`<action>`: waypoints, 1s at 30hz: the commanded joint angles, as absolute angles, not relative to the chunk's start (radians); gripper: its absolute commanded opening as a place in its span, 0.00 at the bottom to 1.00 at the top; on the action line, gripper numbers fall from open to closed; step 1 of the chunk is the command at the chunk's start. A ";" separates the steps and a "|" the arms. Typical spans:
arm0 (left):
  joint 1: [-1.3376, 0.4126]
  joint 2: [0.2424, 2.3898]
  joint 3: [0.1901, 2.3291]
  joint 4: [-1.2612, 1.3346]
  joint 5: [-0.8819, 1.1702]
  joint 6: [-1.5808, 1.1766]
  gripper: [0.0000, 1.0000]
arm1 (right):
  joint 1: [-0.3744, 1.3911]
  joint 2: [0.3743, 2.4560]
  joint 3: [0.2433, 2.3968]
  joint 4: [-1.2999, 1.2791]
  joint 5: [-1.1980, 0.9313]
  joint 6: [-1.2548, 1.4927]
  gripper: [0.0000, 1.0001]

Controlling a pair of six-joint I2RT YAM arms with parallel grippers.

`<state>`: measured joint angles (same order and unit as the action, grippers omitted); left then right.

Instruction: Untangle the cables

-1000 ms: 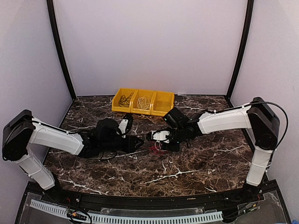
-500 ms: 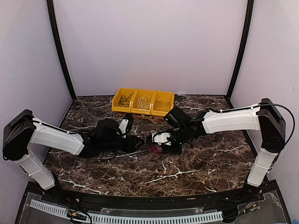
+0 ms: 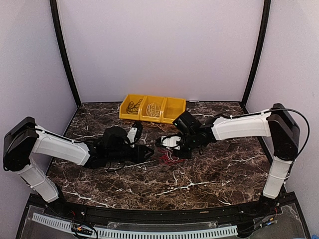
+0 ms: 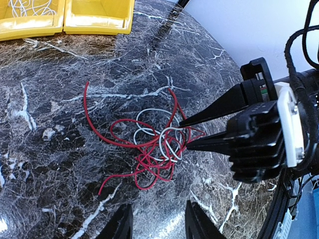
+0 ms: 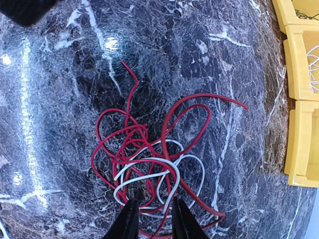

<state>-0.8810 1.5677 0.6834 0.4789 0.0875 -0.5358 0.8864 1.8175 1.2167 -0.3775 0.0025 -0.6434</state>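
Note:
A tangle of red and white cables [image 3: 169, 158] lies on the dark marble table. It also shows in the left wrist view [image 4: 154, 144] and the right wrist view [image 5: 149, 159]. My right gripper [image 5: 153, 214] is open, its fingertips low at the near edge of the tangle with red and white strands between them. It reaches in from the right in the left wrist view [image 4: 184, 133] and the top view [image 3: 172, 151]. My left gripper [image 4: 157, 224] is open and empty, a short way left of the tangle [image 3: 151, 153].
A yellow three-part bin [image 3: 152, 108] stands at the back of the table, with dark cables in its left part and white cables in its middle part. Its edge shows in both wrist views [image 4: 65, 20] [image 5: 301, 99]. Purple walls close in the table.
My right arm has shifted a little, its gripper now slightly farther back and left over the tangle. The left arm and the cables have not visibly moved.

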 commanded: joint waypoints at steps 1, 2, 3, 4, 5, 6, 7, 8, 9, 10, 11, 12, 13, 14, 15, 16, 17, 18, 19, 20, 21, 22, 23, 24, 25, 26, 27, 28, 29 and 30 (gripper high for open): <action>-0.881 1.558 0.675 0.504 0.096 -0.541 0.38 | 0.873 1.858 1.253 -0.339 0.032 -0.623 0.26; -0.882 1.559 0.675 0.505 0.098 -0.541 0.38 | 0.871 1.864 1.256 -0.337 0.034 -0.622 0.26; -0.881 1.559 0.675 0.506 0.098 -0.541 0.38 | 0.868 1.871 1.260 -0.337 0.034 -0.620 0.26; -0.881 1.559 0.674 0.506 0.099 -0.541 0.38 | 0.866 1.876 1.263 -0.337 0.033 -0.618 0.26; -0.881 1.559 0.674 0.507 0.099 -0.541 0.37 | 0.864 1.881 1.265 -0.334 0.032 -0.617 0.26; -0.881 1.559 0.673 0.507 0.099 -0.542 0.37 | 0.862 1.885 1.265 -0.330 0.034 -0.616 0.26; -0.882 1.559 0.672 0.508 0.098 -0.543 0.37 | 0.861 1.890 1.267 -0.326 0.037 -0.614 0.25; -0.882 1.559 0.671 0.508 0.097 -0.543 0.38 | 0.858 1.894 1.270 -0.324 0.040 -0.610 0.24; -0.882 1.559 0.671 0.508 0.097 -0.542 0.38 | 0.858 1.898 1.273 -0.325 0.041 -0.607 0.21; -0.882 1.559 0.670 0.508 0.099 -0.542 0.38 | 0.856 1.899 1.277 -0.325 0.043 -0.604 0.17; -0.882 1.559 0.670 0.509 0.099 -0.543 0.38 | 0.856 1.897 1.279 -0.323 0.044 -0.601 0.13; -0.882 1.559 0.670 0.508 0.099 -0.543 0.38 | 0.856 1.895 1.279 -0.321 0.045 -0.600 0.09; -0.882 1.559 0.670 0.508 0.099 -0.543 0.38 | 0.856 1.892 1.279 -0.319 0.047 -0.600 0.04; -0.881 1.559 0.670 0.508 0.099 -0.543 0.38 | 0.856 1.887 1.282 -0.321 0.049 -0.599 0.00; -0.881 1.559 0.672 0.508 0.098 -0.543 0.38 | 0.856 1.883 1.286 -0.328 0.046 -0.596 0.00; -0.882 1.560 0.672 0.508 0.098 -0.542 0.38 | 0.856 1.874 1.290 -0.338 0.039 -0.592 0.00; -0.881 1.560 0.675 0.507 0.099 -0.542 0.38 | 0.856 1.855 1.294 -0.351 0.032 -0.588 0.00; -0.881 1.561 0.677 0.507 0.100 -0.541 0.38 | 0.856 1.835 1.295 -0.364 0.023 -0.582 0.00; -0.882 1.562 0.680 0.506 0.104 -0.537 0.38 | 0.856 1.815 1.297 -0.374 0.012 -0.580 0.00; -0.882 1.564 0.681 0.509 0.108 -0.535 0.38 | 0.856 1.793 1.300 -0.400 0.006 -0.579 0.00; -0.883 1.565 0.683 0.514 0.123 -0.527 0.38 | 0.856 1.771 1.303 -0.420 -0.030 -0.578 0.00; -0.884 1.568 0.684 0.530 0.134 -0.522 0.38 | 0.856 1.749 1.305 -0.440 -0.050 -0.575 0.00; -0.886 1.570 0.684 0.542 0.161 -0.510 0.38 | 0.856 1.727 1.308 -0.460 -0.073 -0.572 0.00; -0.893 1.573 0.685 0.572 0.178 -0.501 0.38 | 0.856 1.705 1.311 -0.479 -0.098 -0.567 0.00; -0.897 1.574 0.685 0.589 0.216 -0.485 0.38 | 0.856 1.685 1.313 -0.499 -0.121 -0.564 0.00; -0.909 1.578 0.685 0.637 0.239 -0.476 0.38 | 0.856 1.664 1.312 -0.511 -0.143 -0.558 0.00; -0.916 1.579 0.682 0.662 0.280 -0.465 0.39 | 0.856 1.647 1.310 -0.517 -0.162 -0.549 0.00; -0.930 1.584 0.681 0.718 0.298 -0.462 0.40 | 0.856 1.630 1.310 -0.526 -0.182 -0.542 0.00; -0.936 1.587 0.678 0.749 0.329 -0.463 0.40 | 0.856 1.615 1.310 -0.533 -0.207 -0.534 0.00; -0.947 1.594 0.675 0.803 0.341 -0.465 0.41 | 0.856 1.602 1.310 -0.538 -0.228 -0.527 0.00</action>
<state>-0.9100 1.5829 0.6834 0.5961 0.2123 -0.4992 0.8597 1.6688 1.2846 -0.4877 -0.1066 -0.5690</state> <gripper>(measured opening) 0.400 0.016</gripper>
